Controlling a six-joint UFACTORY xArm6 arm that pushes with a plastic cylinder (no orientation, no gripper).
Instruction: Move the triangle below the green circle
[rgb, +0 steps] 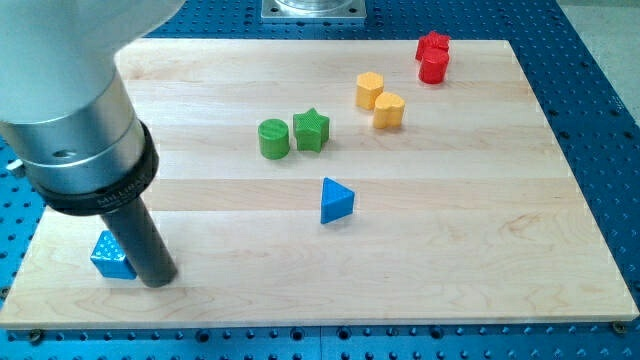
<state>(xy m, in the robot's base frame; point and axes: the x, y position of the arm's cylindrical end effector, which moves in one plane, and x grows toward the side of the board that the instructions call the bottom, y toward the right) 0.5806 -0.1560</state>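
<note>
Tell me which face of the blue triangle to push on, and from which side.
Push the blue triangle on its right-hand face, coming from the view's right, to slide it left under the green circle. My tip sits far left, beside another blue block.

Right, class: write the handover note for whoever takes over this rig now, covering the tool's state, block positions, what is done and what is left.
Tool: my tip rests on the wooden board at the view's bottom left, right beside a small blue block, far from the job's blocks.
Blocks: the blue triangular block lies below and to the right of the green cylinder block; a green star block touches the cylinder's right side.
Done: nothing certain.
Left: push the triangle leftward until it sits directly under the cylinder.
</note>
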